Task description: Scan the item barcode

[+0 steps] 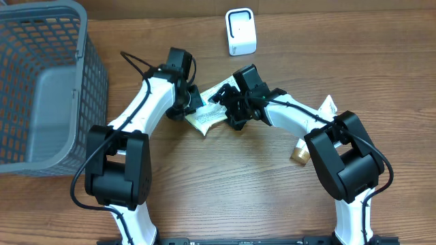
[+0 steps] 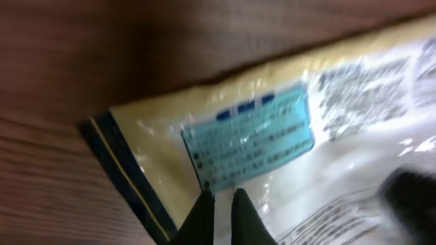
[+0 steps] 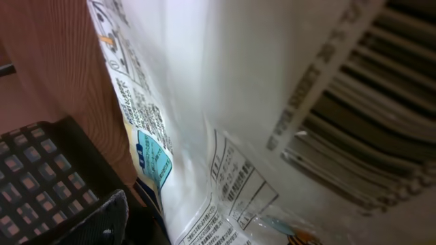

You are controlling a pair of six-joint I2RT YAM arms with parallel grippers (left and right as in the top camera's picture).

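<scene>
The item is a flat plastic packet (image 1: 208, 117) with a cream edge, a blue label and printed text, lying between both arms at the table's middle. My left gripper (image 1: 194, 102) is at its left end. In the left wrist view its dark fingertips (image 2: 221, 199) are pinched together on the packet's film (image 2: 272, 129) just below the blue label. My right gripper (image 1: 231, 112) is at the packet's right side. The packet (image 3: 225, 102) fills the right wrist view, with its barcode (image 3: 368, 109) close to the lens. Only one dark finger (image 3: 102, 218) shows there. The white scanner (image 1: 240, 31) stands at the back.
A grey mesh basket (image 1: 95, 75) takes up the left side. Behind the right arm lies a white object (image 1: 329, 105). Its brown end shows beside that arm's forearm.
</scene>
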